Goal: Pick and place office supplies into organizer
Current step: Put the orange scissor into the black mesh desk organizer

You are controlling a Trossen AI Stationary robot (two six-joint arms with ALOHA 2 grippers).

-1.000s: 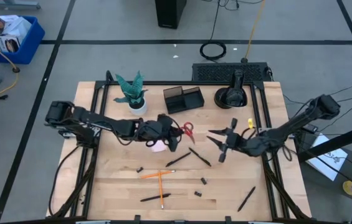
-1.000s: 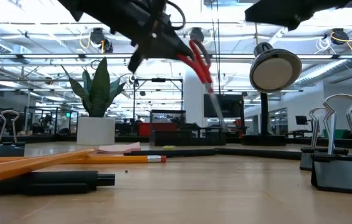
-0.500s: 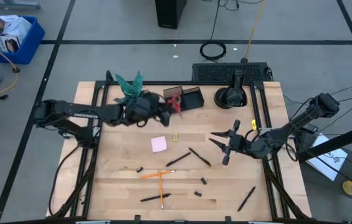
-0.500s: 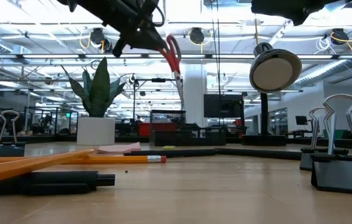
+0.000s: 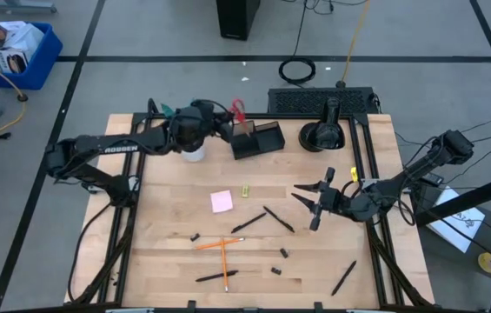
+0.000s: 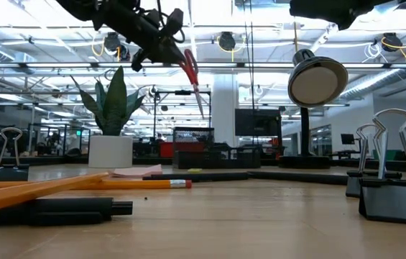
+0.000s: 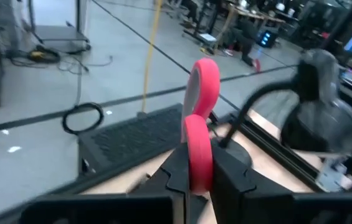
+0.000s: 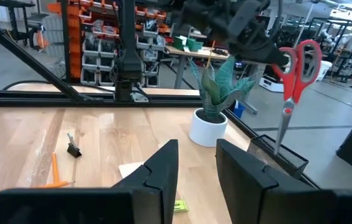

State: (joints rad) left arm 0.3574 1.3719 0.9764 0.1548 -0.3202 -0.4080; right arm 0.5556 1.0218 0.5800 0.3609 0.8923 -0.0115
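Left gripper (image 5: 221,124) pinching red-handled scissors (image 6: 190,72), blades down, over organizer (image 5: 256,139) at table's 12 o'clock. Centre tips above compartment before lowering. Right gripper (image 5: 315,202), 3 o'clock, jaws apart, empty.

Around the organizer (image 5: 257,139) we found little room: the plant (image 5: 186,130) in its white pot stood just beside it on one side, the black domed object (image 5: 322,134) near it on the other, and the table frame (image 5: 254,116) ran close behind. The left gripper (image 5: 224,124), clamped on the red-handled scissors (image 5: 237,109), hung over its plant-side end, blades pointing down. In front of the organizer we saw bare wood as far as the sticky-note pad (image 5: 222,202) and yellow piece (image 5: 246,189); beyond those, pens (image 5: 277,218), pencils (image 5: 221,244) and clips (image 5: 283,253) lay scattered. The right gripper (image 5: 312,199) hovered well apart
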